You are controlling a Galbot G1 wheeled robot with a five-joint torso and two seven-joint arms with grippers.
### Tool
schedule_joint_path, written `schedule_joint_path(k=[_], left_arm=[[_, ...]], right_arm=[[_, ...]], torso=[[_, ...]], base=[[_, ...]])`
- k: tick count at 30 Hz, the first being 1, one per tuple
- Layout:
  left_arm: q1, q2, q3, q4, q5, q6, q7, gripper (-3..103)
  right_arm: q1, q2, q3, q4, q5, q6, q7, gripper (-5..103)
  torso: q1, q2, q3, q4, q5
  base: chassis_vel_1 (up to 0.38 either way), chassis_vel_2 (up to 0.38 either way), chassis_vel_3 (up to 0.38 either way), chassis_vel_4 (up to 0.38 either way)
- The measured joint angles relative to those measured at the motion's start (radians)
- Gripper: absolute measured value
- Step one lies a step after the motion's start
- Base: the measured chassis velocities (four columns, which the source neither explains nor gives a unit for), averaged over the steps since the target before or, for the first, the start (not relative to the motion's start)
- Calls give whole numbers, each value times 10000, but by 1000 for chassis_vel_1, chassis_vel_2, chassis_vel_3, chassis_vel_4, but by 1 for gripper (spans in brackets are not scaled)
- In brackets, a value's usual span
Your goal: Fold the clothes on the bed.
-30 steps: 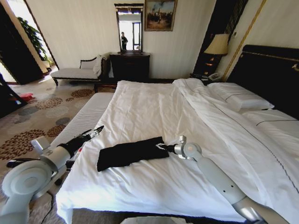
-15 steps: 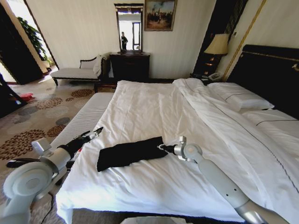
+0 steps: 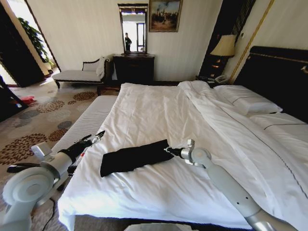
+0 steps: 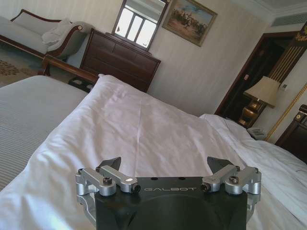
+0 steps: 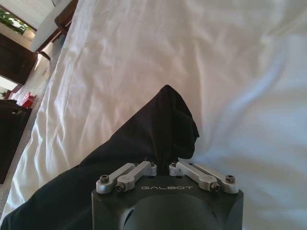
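White bedding covers most of the bed (image 3: 159, 115), its dark headboard off to the robot's right and the near edge of the duvet hanging just in front of the robot. On the near part of that duvet lies the black T-shirt (image 3: 132, 158), folded into a long narrow band that runs crosswise, well clear of every edge of the bed, with bare white cover all round it. The right gripper (image 3: 168, 151) sits at the band's right end, and in the right wrist view its jaws are drawn together on a pinch of the black cloth (image 5: 158, 139). The left gripper (image 3: 98, 135) hangs over the left edge of the bed, apart from the shirt's left end, its jaws spread wide with nothing between them. Beyond that edge stands a striped upholstered bench (image 3: 84, 124), then patterned carpet (image 3: 33, 125) with open floor reaching toward a chaise (image 3: 79, 73) and a dark dresser (image 3: 134, 67) at the far wall.
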Motion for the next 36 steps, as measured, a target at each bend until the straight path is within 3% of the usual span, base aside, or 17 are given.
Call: schedule_joint_path(k=[6,12,19,23,26,36], left_arm=[[-226,-62,199,107,29,0,-2,100],[-331,-195,324,155,116,0,0,100],[-776,-198,61,10,-308,-2,-171,100],[-1580,-142,-426,-585,-1475,-20,-482,100],[-1751,-120,-518,-692,-1746,-20,-611,100],[-1514,-257,-499,-576,-1661,55,-719,100]], right_arm=[[-980,-669,949,524,272,13,289,6],[-1494,-857,1662,746,296,135,458,6],[-1259,-852,1598,1057,201,344,670,6],[-597,-699,719,2002,200,424,984,6],[-165,-621,-7,2456,246,432,1193,6],[1998,366,-2435,2227,419,281,1546,6]], torso=[[0,0,-1,-8,0],[0,0,-1,-4,-1],[0,0,0,-5,-4],[0,0,-1,-4,-2],[-1,0,0,-4,-2],[0,0,1,-1,-3]], base=[[0,0,0,0],[0,0,0,0],[0,0,0,0],[0,0,0,0],[0,0,0,0],[0,0,0,0]])
